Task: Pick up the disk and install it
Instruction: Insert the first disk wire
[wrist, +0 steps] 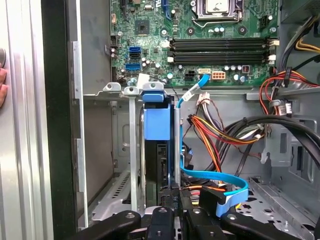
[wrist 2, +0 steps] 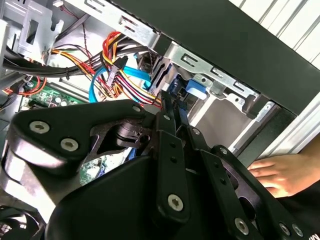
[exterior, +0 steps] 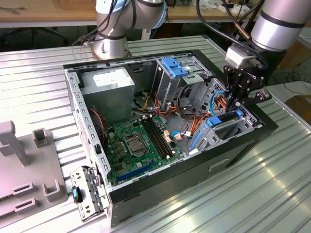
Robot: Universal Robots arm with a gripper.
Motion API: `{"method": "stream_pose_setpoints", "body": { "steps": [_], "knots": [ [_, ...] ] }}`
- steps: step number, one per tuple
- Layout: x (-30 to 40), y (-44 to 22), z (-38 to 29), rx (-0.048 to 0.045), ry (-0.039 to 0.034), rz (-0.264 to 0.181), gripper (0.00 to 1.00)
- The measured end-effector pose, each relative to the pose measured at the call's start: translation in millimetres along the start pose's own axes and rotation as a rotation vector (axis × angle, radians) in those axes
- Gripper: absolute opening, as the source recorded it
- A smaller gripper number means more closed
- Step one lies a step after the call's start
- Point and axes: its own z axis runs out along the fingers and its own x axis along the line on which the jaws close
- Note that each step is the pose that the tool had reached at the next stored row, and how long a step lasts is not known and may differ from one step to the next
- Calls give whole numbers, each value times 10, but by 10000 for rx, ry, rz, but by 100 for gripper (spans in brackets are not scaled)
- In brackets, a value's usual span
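Observation:
The disk point(wrist: 157, 120) stands on edge in the metal cage at the case's corner, its blue carrier and end tab point(wrist: 152, 92) facing the motherboard. In the exterior view the disk point(exterior: 222, 120) sits low in the cage at the exterior view's right. My gripper point(exterior: 236, 103) hangs directly over it. In both wrist views the black fingers point(wrist 2: 167, 112) lie close together, with the gripper point(wrist: 172, 195) tips closed on the disk's dark end. The blue tab point(wrist 2: 194, 90) shows just past the fingertips.
Bundled orange, red and black power wires point(wrist: 220, 130) and a blue flat cable point(wrist: 225, 187) crowd the space beside the cage. The motherboard point(exterior: 138, 141), power supply point(exterior: 107, 87) and tall drive bay point(exterior: 175, 70) fill the case. A person's hand point(wrist 2: 280, 172) rests outside the case wall.

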Motion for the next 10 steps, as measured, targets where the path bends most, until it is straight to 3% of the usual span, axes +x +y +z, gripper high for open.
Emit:
{"method": "stream_pose_setpoints", "body": {
  "steps": [10],
  "knots": [
    [43, 22, 2, -12, 11, 171, 16]
  ]
}}
